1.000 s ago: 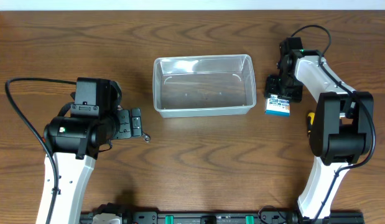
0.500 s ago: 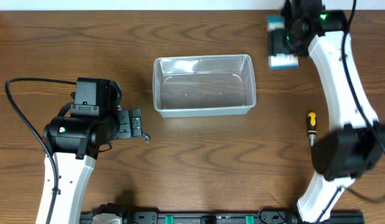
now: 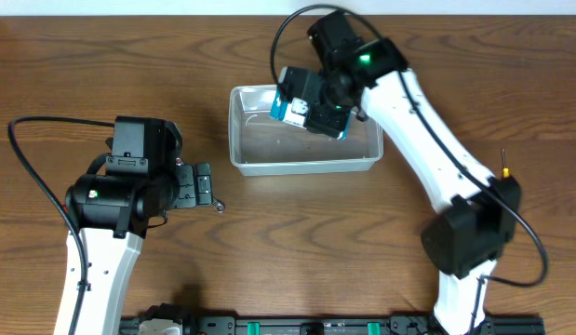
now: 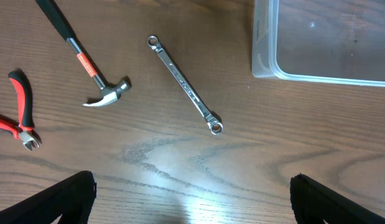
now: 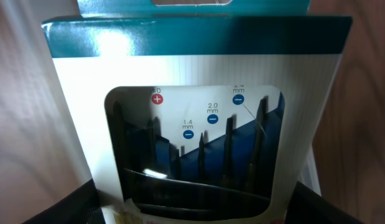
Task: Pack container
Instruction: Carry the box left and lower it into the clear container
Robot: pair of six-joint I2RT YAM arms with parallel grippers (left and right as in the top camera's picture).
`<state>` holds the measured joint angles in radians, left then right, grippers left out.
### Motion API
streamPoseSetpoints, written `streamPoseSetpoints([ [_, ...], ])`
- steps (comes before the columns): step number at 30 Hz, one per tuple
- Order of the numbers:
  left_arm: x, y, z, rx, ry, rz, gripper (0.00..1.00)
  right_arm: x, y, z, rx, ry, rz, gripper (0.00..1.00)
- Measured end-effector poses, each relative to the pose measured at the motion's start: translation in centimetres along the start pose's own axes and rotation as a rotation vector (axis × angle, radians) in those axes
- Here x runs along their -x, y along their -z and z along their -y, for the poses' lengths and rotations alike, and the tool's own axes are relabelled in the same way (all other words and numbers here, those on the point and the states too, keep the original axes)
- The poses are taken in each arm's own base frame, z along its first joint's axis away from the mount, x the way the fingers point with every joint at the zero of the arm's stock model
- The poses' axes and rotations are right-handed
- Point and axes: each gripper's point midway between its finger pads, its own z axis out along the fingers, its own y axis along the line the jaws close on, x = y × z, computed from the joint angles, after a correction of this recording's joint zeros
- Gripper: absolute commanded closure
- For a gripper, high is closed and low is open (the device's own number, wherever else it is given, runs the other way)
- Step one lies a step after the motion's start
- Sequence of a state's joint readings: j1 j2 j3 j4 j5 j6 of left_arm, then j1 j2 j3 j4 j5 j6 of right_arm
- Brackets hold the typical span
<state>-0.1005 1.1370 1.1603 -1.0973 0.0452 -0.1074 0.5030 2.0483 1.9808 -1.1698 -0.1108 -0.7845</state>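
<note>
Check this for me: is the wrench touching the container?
Apart. The left wrist view shows a clear gap between the wrench and the container.

Right wrist: blue-and-white box (image 5: 192,124) fills frame, top and bottom cropped, bits inside dark and blurry, one size label half hidden. Right end effector (image 5: 192,208) just dark smudges in bottom corners. Overhead: box covers part of container (image 3: 306,166) far rim, right end effector partly hiding it. Left wrist: container cropped top and right, hammer (image 4: 86,62) handle and pliers (image 4: 21,109) run off frame, left end effector (image 4: 192,186) only fingertips showing.
</note>
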Motion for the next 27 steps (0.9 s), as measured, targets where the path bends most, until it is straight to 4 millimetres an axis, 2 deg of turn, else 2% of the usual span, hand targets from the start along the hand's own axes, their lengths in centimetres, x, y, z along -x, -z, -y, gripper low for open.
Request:
streamPoseSetpoints([
  [5,0.0,0.0,0.0,0.000,0.000,-0.002,0.02,-0.9,-4.3,0.4,0.044,0.055,-0.043,0.99],
  [9,-0.1,0.0,0.0,0.000,0.000,-0.002,0.02,-2.0,-7.5,-0.1,0.098,0.061,-0.092,0.95],
  [13,-0.1,0.0,0.0,0.001,0.000,-0.003,0.02,-3.5,-10.7,-1.2,0.164,0.052,-0.151,0.90],
  [15,-0.1,0.0,0.0,0.001,0.000,-0.005,0.02,-4.1,-11.8,-1.5,0.186,0.047,-0.172,0.83],
  [16,-0.2,0.0,0.0,0.001,0.000,-0.007,0.02,-4.4,-12.4,-1.7,0.198,0.043,-0.182,0.80],
  [17,-0.2,0.0,0.0,0.002,0.000,-0.008,0.02,-4.5,-12.7,-1.8,0.203,0.040,-0.187,0.70],
  [18,-0.3,0.0,-0.1,0.002,0.000,-0.010,0.02,-4.7,-12.9,-1.9,0.207,0.038,-0.191,0.56],
  [21,-0.4,0.0,-0.1,0.003,0.000,-0.015,0.02,-4.8,-13.2,-2.0,0.211,0.026,-0.198,0.34],
  [22,-0.4,0.0,-0.1,0.003,0.000,-0.015,0.02,-4.8,-13.2,-2.0,0.211,0.021,-0.198,0.22],
  [23,-0.4,0.0,-0.1,0.003,0.000,-0.015,0.02,-4.8,-13.2,-2.0,0.210,0.013,-0.199,0.01],
  [27,-0.4,0.0,-0.1,0.003,0.000,-0.017,0.02,-4.8,-13.2,-2.0,0.206,-0.006,-0.199,0.01],
])
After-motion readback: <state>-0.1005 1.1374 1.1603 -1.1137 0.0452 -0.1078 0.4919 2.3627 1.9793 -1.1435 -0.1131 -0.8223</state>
